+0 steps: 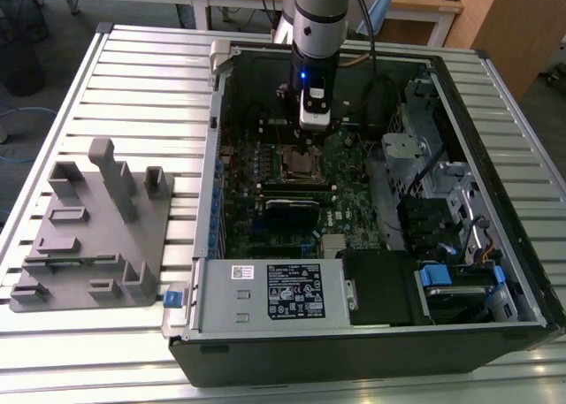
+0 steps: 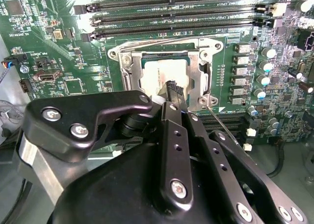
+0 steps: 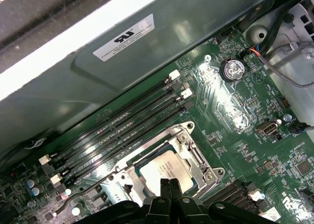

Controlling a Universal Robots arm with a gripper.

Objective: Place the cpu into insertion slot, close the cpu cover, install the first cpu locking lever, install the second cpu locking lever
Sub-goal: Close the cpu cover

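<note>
From the exterior view I see the gripper (image 1: 313, 137) hanging inside the open computer case (image 1: 495, 156), directly over the insertion slot (image 1: 301, 163) on the motherboard (image 1: 354, 201). A grey fixture (image 1: 97, 236) sits on the slatted table (image 1: 141, 68) at the exterior view's left, well apart from the case.

In the second wrist view the cpu (image 2: 158, 74) lies flat in the slot, its pale top showing through the cut-out of the cpu cover (image 2: 197, 73), which lies down around it. The fingertips (image 2: 172, 89) are pressed together with nothing between them, above the chip's near edge; I cannot tell whether they touch it. One wire locking lever (image 2: 162, 41) runs along the socket's side next to the memory slots (image 2: 176, 11); a second wire lever (image 2: 223, 123) angles away from a socket corner.

In the first wrist view I see the same narrow fingertips over the chip's edge, the cover framing it, and a wire lever reaching out beside the socket.
</note>
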